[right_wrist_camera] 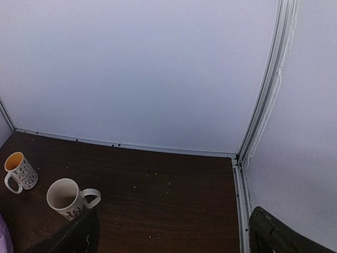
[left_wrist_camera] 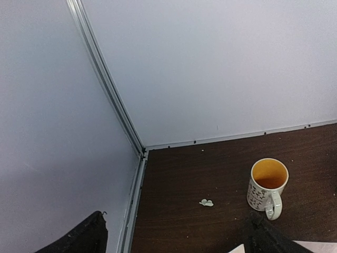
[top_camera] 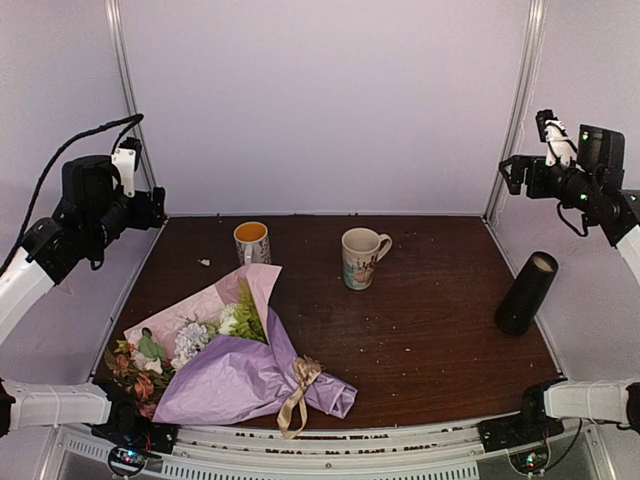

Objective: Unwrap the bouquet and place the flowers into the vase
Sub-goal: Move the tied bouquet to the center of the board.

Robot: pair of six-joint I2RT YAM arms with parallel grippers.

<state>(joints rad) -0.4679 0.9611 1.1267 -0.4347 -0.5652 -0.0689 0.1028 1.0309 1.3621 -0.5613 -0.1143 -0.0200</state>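
Dark table (top_camera: 420, 330), wrapped bouquet (top_camera: 240, 370) front-left, well below both arms' wide, empty raised jaws.

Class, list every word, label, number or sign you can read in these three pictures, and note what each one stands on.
Nothing can be read for certain.
Mug with orange inside: dark print on its white side, perhaps letters, too blurred to read.
Cream mug: coloured pattern, no legible words.
Vase, bouquet: no text visible.
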